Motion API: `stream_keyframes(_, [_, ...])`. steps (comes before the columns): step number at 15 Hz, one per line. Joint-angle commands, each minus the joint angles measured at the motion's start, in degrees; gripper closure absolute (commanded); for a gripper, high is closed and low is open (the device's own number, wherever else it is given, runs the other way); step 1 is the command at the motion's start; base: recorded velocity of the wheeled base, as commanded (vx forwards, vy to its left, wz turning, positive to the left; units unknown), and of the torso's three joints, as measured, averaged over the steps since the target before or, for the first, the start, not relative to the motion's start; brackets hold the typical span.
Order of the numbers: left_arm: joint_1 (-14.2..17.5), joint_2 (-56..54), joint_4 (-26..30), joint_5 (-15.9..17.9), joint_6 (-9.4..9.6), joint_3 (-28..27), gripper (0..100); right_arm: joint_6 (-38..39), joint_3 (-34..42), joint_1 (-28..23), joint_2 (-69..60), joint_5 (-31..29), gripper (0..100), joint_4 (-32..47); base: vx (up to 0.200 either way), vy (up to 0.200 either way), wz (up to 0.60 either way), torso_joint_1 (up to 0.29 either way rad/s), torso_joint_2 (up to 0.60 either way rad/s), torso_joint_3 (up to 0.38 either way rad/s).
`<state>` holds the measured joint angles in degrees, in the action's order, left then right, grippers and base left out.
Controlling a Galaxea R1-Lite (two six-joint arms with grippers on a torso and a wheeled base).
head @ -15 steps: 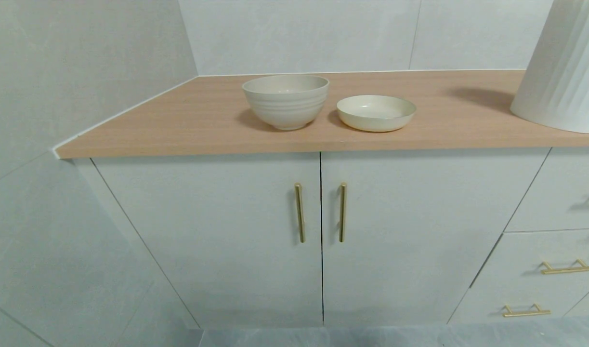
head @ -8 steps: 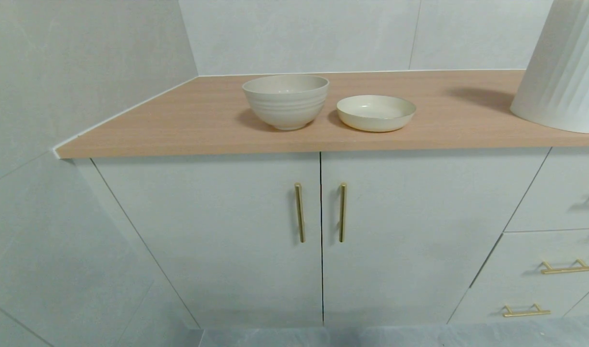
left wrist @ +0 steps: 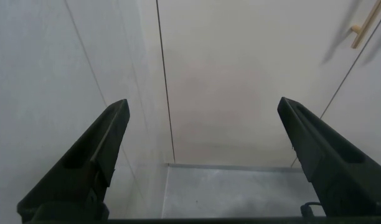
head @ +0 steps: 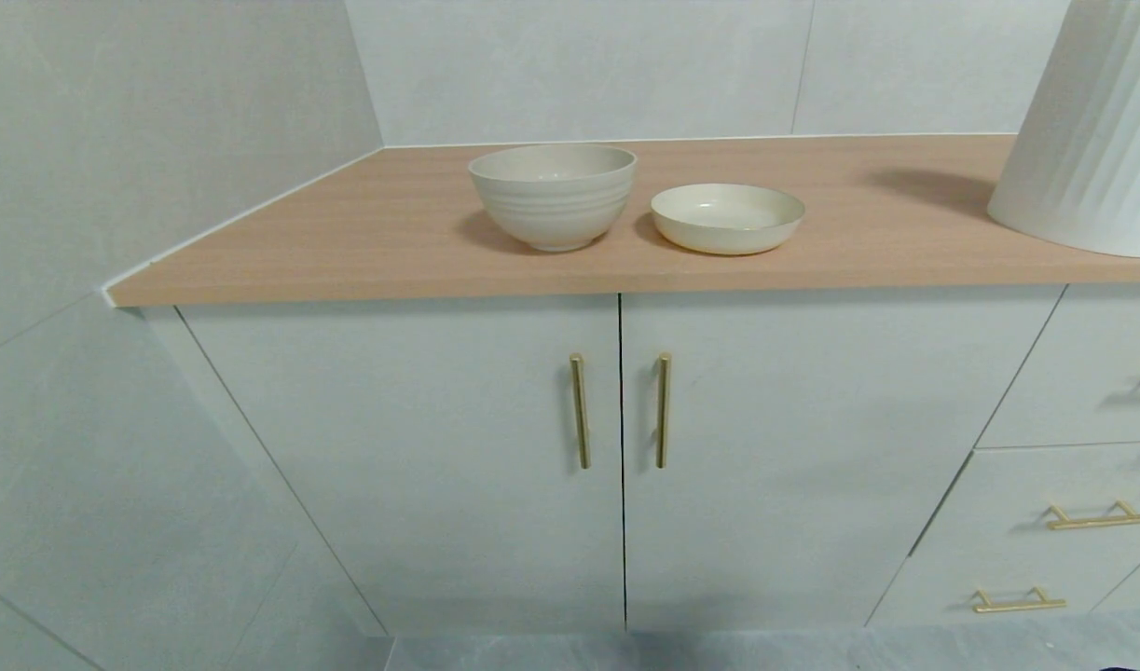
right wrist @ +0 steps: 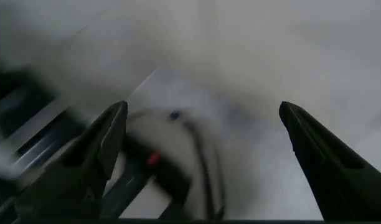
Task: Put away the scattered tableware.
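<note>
**A:** Head view: where's the tableware?
**B:** Bowl (head: pixel 553 194) and dish (head: pixel 727 217) stand just beside each other, not touching, on the counter (head: pixel 346 242) above shut doors (head: pixel 420 447).
**A:** Left wrist view?
**B:** Left gripper (left wrist: pixel 206 155) has its fingers wide apart, gripping nothing. A door (left wrist: pixel 240 81) and the floor (left wrist: pixel 228 193) lie ahead of it.
**A:** Right wrist view?
**B:** Right gripper (right wrist: pixel 203 155) is likewise spread, gripping nothing.

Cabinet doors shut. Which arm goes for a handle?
Right, probably. The left end effector is open and faces the cabinet door, with a gold handle in sight. The right end effector is open too, and it is the one moving.
</note>
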<state>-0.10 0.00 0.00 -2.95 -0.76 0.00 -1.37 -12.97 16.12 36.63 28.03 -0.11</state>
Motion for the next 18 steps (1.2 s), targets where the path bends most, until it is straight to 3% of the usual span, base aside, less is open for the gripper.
stream_keyframes(1, [0.01,0.0,0.0,-0.04,-0.04,0.0,0,0.31,-3.99,7.53,18.65,0.01,0,-6.04,0.0,0.0,0.0,0.0,0.0,0.0])
stream_keyframes(2, [0.01,0.09,0.0,-0.04,-0.04,0.0,0,0.4,-4.52,8.23,22.08,0.01,0,-9.38,0.0,0.0,0.0,0.0,0.0,0.0])
stream_keyframes(4, [0.01,0.0,0.0,-0.04,-0.04,0.0,0,0.4,-5.05,10.69,34.12,-0.08,0,-24.24,0.0,0.0,0.0,0.0,0.0,0.0])
stream_keyframes(8, [0.01,0.09,0.0,-0.04,-0.04,0.0,0,0.49,-10.85,16.14,48.88,-0.08,0,-37.33,0.0,0.0,0.0,0.0,0.0,0.0])
stream_keyframes(11, [0.01,0.09,0.09,-0.04,-0.04,0.0,0,2.16,-16.03,17.72,55.74,0.19,0,-39.53,0.0,0.0,0.0,0.0,0.0,0.0])
stream_keyframes(14, [0.01,0.0,0.0,-0.04,-0.04,0.0,0,8.66,-21.04,18.51,60.75,-0.25,0,-39.79,0.0,0.0,0.0,0.0,0.0,0.0])
stream_keyframes(18, [0.01,0.09,0.0,-0.04,-0.04,0.0,0,12.79,-25.53,18.43,61.98,-0.16,0,-41.29,0.0,0.0,0.0,0.0,0.0,0.0])
